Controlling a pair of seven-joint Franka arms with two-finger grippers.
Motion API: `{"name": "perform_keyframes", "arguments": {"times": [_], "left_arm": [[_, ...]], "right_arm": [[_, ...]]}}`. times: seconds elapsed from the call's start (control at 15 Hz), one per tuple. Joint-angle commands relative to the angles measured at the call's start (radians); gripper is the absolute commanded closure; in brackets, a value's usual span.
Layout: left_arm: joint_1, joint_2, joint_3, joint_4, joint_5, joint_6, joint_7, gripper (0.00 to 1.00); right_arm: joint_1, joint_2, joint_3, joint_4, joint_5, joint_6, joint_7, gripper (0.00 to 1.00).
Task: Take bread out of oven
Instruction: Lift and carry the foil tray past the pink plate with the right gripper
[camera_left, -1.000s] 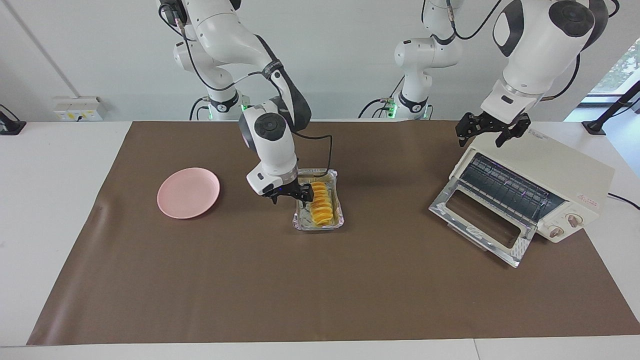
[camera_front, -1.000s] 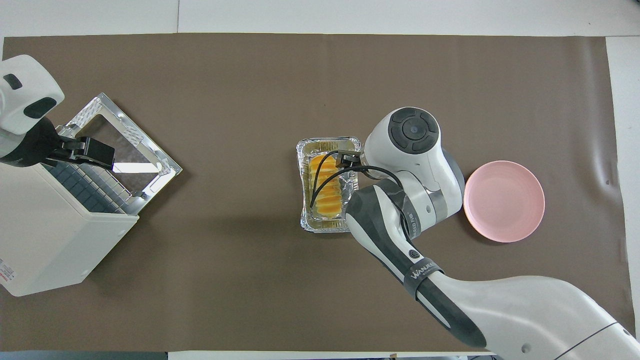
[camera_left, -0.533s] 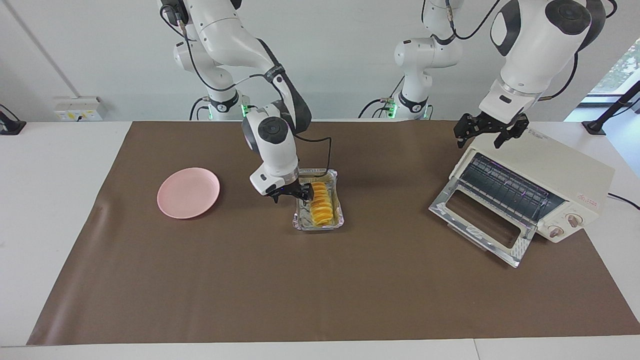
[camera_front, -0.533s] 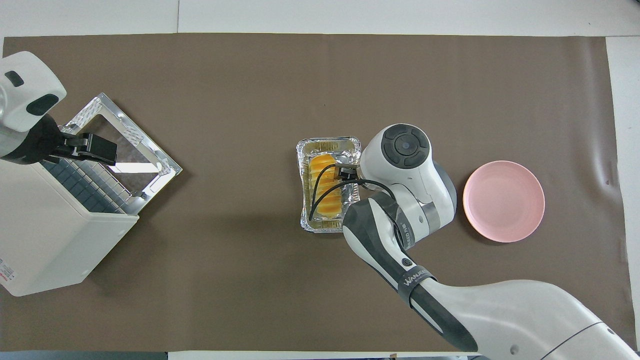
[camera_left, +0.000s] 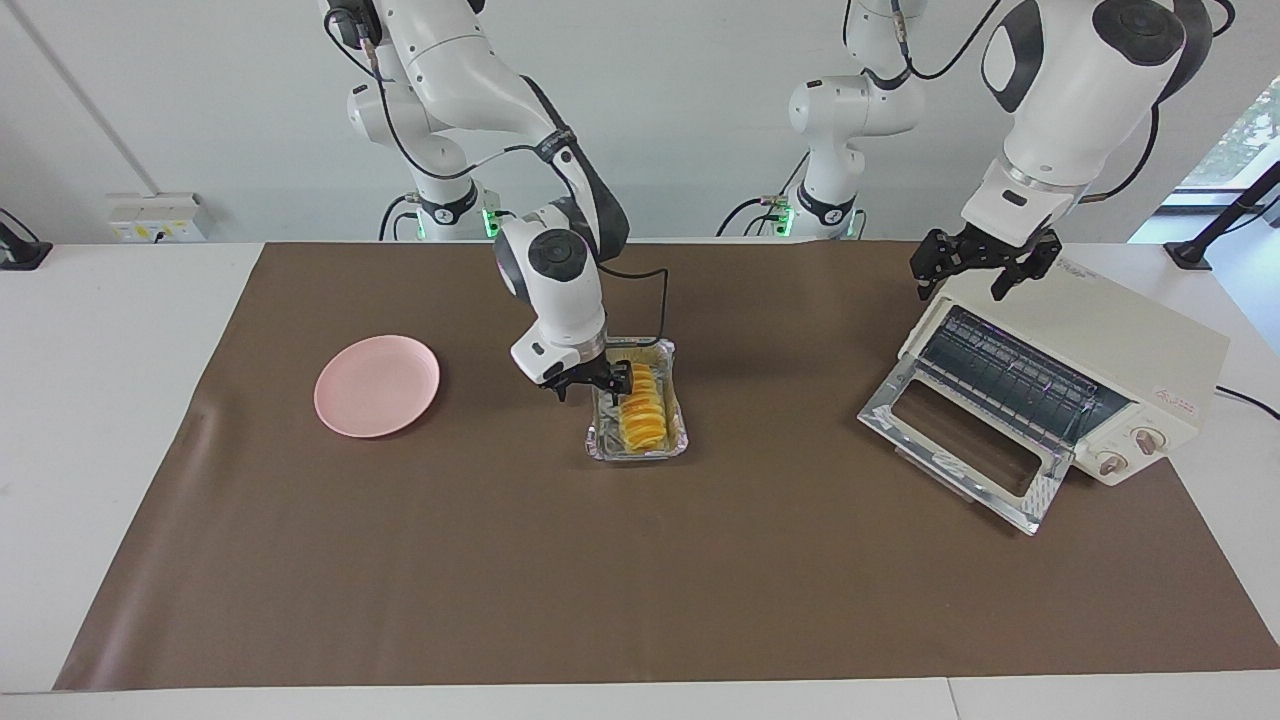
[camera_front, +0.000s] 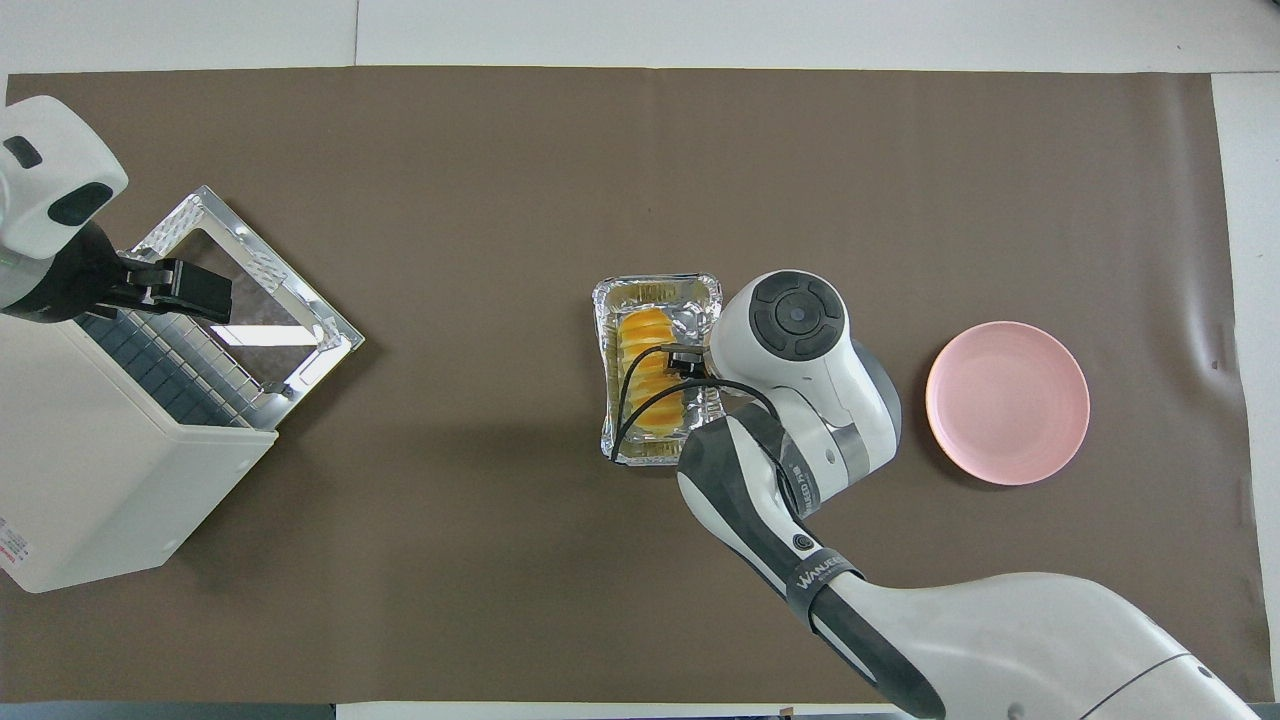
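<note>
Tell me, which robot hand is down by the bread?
The right gripper, down at the foil tray beside the bread. The left gripper hangs over the oven.

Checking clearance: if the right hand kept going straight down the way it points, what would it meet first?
Probably the rim of the silver foil tray, beside the ridged golden-orange bread loaf; the right hand already straddles the tray's rim, though contact is unclear.

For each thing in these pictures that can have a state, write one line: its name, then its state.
oven: door dropped open, rack bare.
bread: lying in the tray.
foil tray: on the mat, holding bread.
pink plate: bare.
right gripper: at the bread.
left gripper: open, over the oven.
</note>
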Motion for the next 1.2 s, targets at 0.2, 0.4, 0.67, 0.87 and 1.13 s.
{"name": "perform_keyframes", "arguments": {"times": [0.2,0.4,0.67,0.87,1.13], "left_arm": [[-0.003,-0.018,0.003,-0.020,-0.014,0.016,0.002,0.00],[0.004,-0.019,0.003,-0.021,-0.014,0.015,0.001,0.00],[0.009,-0.019,0.008,-0.021,-0.014,0.013,-0.001,0.00],[0.009,-0.019,0.006,-0.021,-0.014,0.013,0.001,0.00],[0.009,-0.019,0.008,-0.021,-0.013,0.013,0.001,0.00]], "right_arm": [[-0.006,-0.031,0.001,-0.034,0.006,0.028,0.004,1.00],[-0.017,-0.037,0.001,-0.021,0.007,0.026,0.001,1.00],[-0.097,-0.117,0.000,-0.014,0.010,-0.033,-0.086,1.00],[-0.204,-0.155,-0.003,0.015,0.087,-0.095,-0.288,1.00],[-0.393,-0.162,-0.005,0.057,0.132,-0.170,-0.584,1.00]]}}
